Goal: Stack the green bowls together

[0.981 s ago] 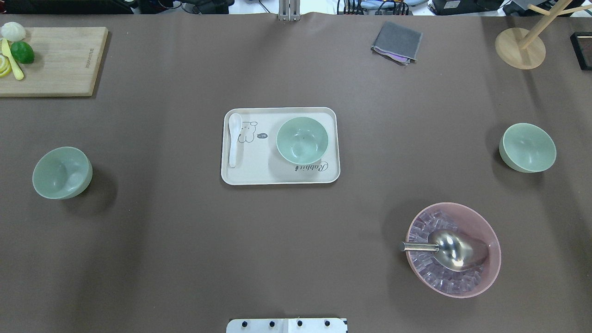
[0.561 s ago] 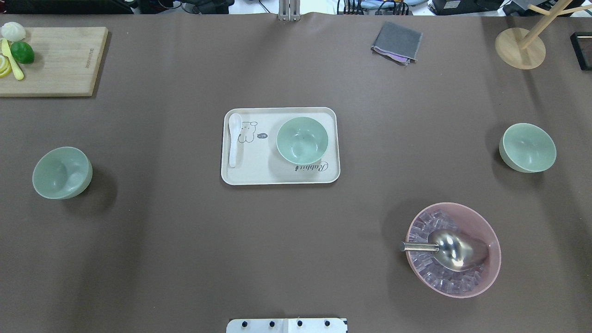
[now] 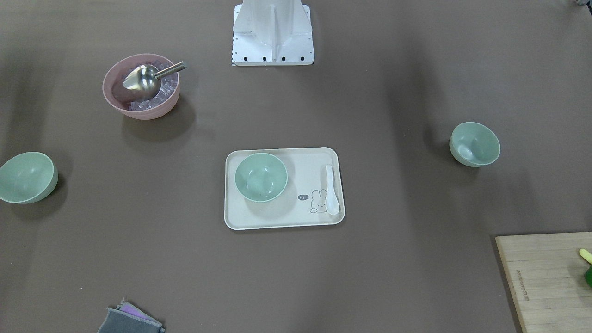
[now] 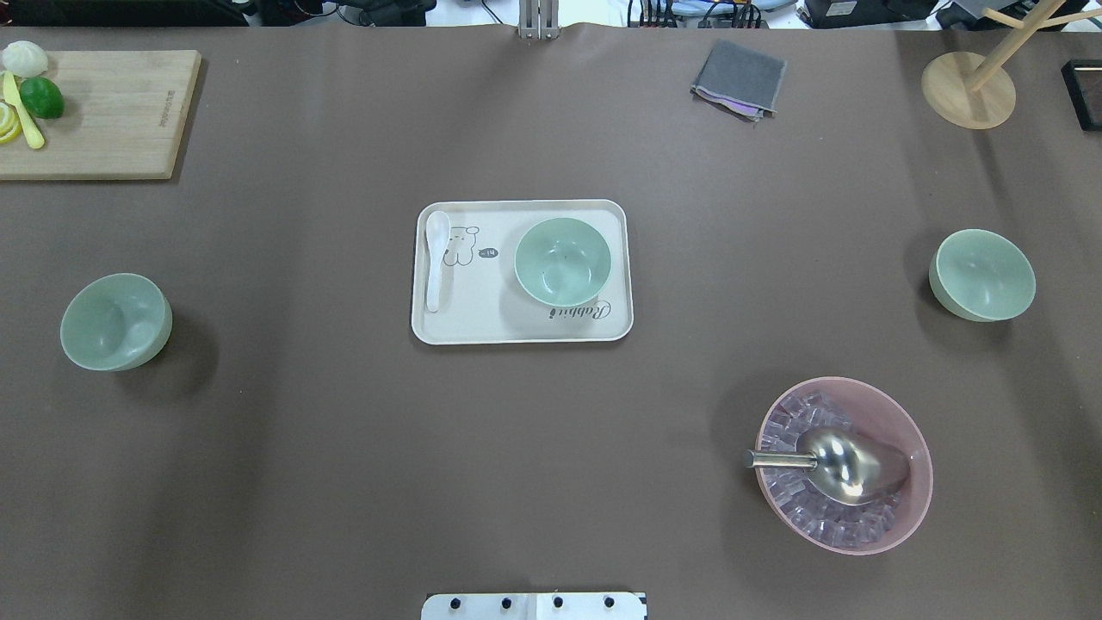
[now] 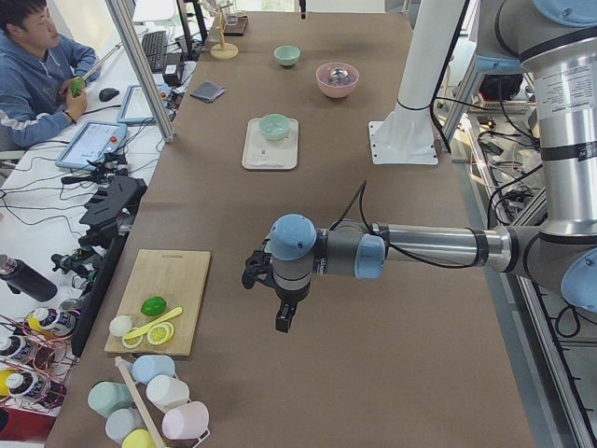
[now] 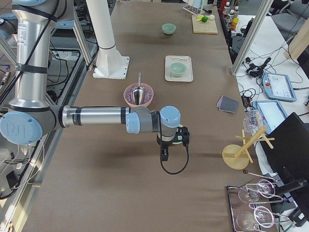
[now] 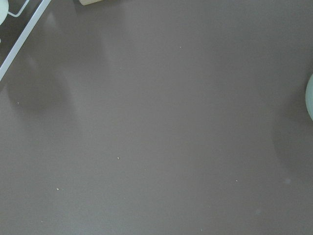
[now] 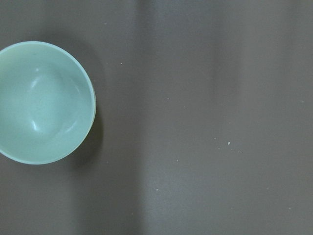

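my left gripper [image 5: 283,320] hangs pointing down over bare desk [image 4: 344,448] and holds nothing. it shows only in the side view, so i cannot tell how wide its jaws are. my right gripper [image 6: 164,155] hangs the same way at the other end, also with nothing in it, and again i cannot tell its opening. neither arm reaches into the overhead view.

the right wrist camera looks straight down at a green bowl, upright and empty, at the left of its view. the left wrist camera catches a pale sliver at its right edge, and parts of a rack and a board at the top left.

the three bowls sit well apart, all upright and unstacked. the left green bowl [image 4: 114,321] is out on my left side, the right green bowl [image 4: 982,275] on my right side, and the middle green bowl [image 4: 562,261] stands on the cream tray [image 4: 482,325] at the centre, with a white spoon [image 4: 436,258] lying along the tray's other end.

nearer me on the right is the pink bowl [image 4: 914,504] of ice cubes with a metal scoop [image 4: 848,465] in it. a cutting board [image 4: 112,112] is at the far left and a grey cloth [image 4: 739,77] at the far edge.
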### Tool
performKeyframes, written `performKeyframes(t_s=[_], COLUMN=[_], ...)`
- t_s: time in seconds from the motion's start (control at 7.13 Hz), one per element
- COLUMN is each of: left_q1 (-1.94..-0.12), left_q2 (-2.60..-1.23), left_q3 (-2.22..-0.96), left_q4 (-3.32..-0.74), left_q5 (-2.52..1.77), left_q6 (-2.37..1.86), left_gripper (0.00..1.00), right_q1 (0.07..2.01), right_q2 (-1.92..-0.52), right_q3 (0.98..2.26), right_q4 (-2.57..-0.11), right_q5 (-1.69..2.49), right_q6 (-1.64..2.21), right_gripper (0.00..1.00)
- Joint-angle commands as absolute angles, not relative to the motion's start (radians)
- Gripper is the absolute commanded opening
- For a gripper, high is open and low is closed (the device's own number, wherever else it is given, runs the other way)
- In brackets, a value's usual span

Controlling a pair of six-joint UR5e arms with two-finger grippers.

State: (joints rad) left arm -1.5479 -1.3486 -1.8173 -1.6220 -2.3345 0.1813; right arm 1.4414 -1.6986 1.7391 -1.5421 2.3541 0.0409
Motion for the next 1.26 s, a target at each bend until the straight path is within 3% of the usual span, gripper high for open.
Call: performKeyframes(t_s=[0.0, 0.28, 0.84, 0.98, 1.12], left_q1=[-1.545, -1.543, -1.543, -1.543, -1.543], left_q2=[-1.35, -1.348, -1.339, -1.339, -1.339], left_q3=[-1.815, -1.815, -1.818, -1.821, -1.816], left_q4=[-1.623, -1.621, -1.626, -1.625, -1.623], left_q5=[-2.335, -2.335, -2.37, -2.381, -2.385], left_q6=[0.126, 0.126, 0.127, 0.124, 0.121], left_gripper=[0.98, 0.98, 0.98, 0.98, 0.98], right_q1=[1.355, 1.297, 1.215, 1.209, 1.207], right_q2=[-1.649, -1.576, -1.442, -1.436, -1.436], right_q3=[1.651, 1.501, 1.41, 1.384, 1.384], right_q4=[-1.403, -1.223, -1.223, -1.221, -1.223], right_q5=[2.35, 2.349, 2.338, 2.338, 2.339], right_q6=[0.043, 0.169, 0.322, 0.324, 0.339], right_gripper=[1.0, 1.0, 0.99, 0.93, 0.64])
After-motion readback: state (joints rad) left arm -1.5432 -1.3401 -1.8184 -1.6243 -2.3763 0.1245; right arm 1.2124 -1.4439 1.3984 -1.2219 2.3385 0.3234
